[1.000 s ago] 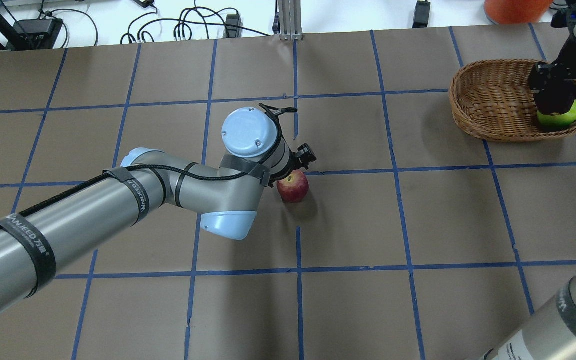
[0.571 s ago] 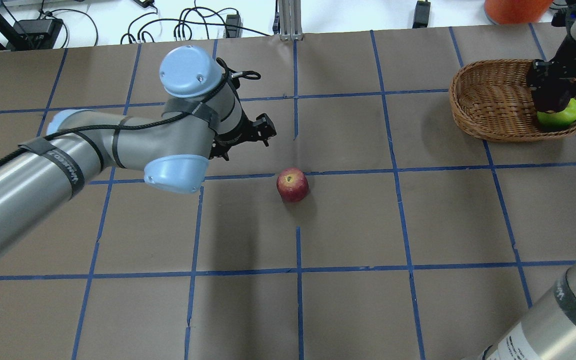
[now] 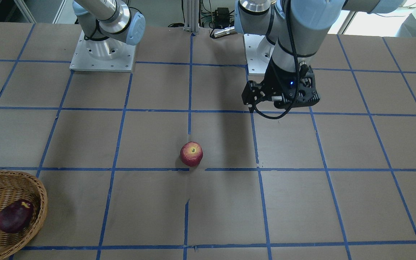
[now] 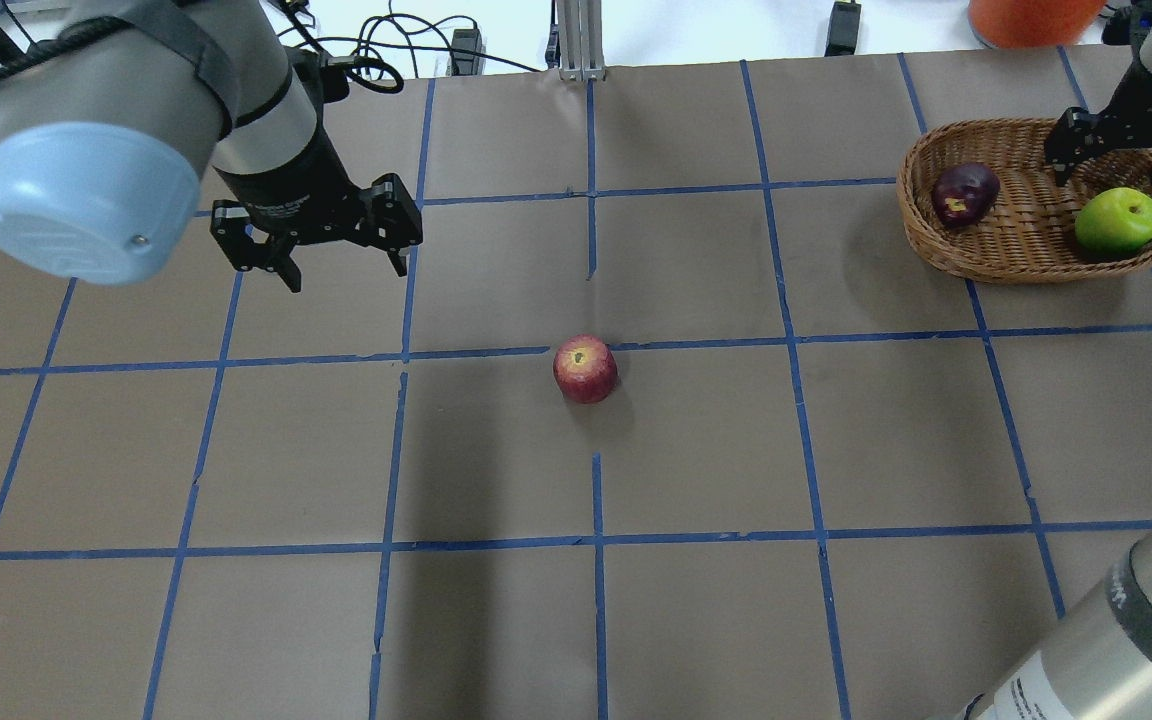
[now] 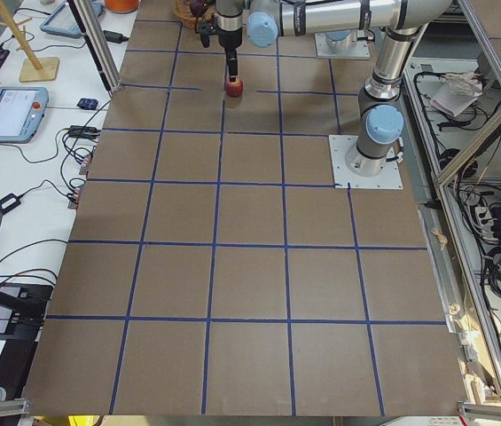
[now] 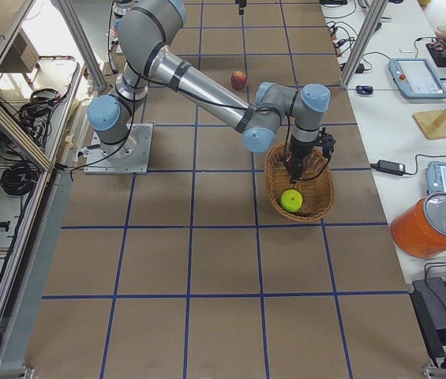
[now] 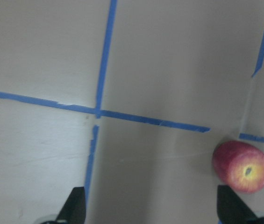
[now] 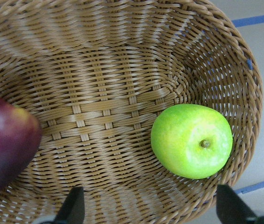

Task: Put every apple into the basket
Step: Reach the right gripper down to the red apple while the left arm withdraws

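Note:
A red apple [image 4: 585, 369] with yellow flecks at the stem stands on the table's middle; it also shows in the front view [image 3: 191, 154] and low right in the left wrist view [image 7: 241, 166]. The wicker basket [image 4: 996, 250] at the far right holds a yellow-green apple [image 4: 1117, 219] and a maroon apple [image 4: 965, 193]. My left gripper [image 4: 346, 272] is open and empty, raised, well to the left of and beyond the red apple. My right gripper [image 4: 1111, 175] is open and empty above the basket, over the green apple [image 8: 191, 140] and beside the maroon apple [image 8: 5, 140].
The table is brown paper with a grid of blue tape [image 4: 596, 350]. An orange container [image 4: 1031, 20] stands beyond the basket. Cables [image 4: 386, 50] lie past the far edge. The arm bases [image 3: 103, 54] are bolted at the robot's side.
My left arm swung away from the red apple, to the left and up. My right gripper opened wider over the green apple, which stays in the basket; the maroon apple now shows.

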Robot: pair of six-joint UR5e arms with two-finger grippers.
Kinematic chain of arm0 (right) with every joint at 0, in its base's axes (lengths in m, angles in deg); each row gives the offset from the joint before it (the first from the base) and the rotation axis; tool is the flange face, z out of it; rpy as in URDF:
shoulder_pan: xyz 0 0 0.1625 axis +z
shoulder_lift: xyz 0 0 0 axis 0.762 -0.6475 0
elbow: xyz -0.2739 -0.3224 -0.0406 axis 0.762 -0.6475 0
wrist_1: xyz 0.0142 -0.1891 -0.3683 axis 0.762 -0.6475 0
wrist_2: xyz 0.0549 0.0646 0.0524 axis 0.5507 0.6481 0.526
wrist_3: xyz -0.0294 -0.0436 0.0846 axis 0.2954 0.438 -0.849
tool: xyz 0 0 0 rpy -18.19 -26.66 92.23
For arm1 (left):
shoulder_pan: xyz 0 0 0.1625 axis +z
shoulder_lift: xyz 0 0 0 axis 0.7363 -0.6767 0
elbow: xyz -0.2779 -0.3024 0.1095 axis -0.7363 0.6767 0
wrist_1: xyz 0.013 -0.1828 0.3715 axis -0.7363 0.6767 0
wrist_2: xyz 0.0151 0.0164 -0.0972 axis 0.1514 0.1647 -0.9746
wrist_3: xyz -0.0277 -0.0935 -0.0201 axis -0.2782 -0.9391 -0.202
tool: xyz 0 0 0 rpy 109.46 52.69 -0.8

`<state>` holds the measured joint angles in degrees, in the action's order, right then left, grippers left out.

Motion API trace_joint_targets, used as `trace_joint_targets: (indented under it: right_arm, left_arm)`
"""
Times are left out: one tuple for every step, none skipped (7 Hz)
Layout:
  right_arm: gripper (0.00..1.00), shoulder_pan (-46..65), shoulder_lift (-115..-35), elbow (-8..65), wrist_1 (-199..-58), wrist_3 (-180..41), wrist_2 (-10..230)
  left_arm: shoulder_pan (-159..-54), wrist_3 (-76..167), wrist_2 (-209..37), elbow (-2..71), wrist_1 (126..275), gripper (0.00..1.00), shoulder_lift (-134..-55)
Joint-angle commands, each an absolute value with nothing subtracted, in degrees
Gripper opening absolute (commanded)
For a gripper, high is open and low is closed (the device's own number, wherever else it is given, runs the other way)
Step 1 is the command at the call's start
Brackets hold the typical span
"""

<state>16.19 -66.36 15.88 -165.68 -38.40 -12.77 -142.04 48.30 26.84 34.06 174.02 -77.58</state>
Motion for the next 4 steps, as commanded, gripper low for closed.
trace_joint_targets:
  right_arm:
    - [1.0, 22.21, -71.98, 16.28, -155.9, -41.87, -12.32]
    - [1.0, 28.43, -74.72, 16.63, -151.3, -49.56, -12.23]
    - [1.0, 35.45, -75.09, 16.81, -148.39, -56.77, -9.97]
    - [1.0, 41.26, -74.92, 17.42, -148.1, -63.98, -6.29]
  left_arm:
    - [-141.9, 48.87, 27.79, 27.85, 184.49, 1.0, -76.65]
    - [-141.81, 49.05, 27.27, 26.88, 183.63, 1.0, -77.0]
    - [-141.72, 48.96, 27.26, 26.96, 180.93, 1.0, -77.0]
    - [-141.72, 49.05, 27.61, 26.88, 180.64, 1.0, -76.74]
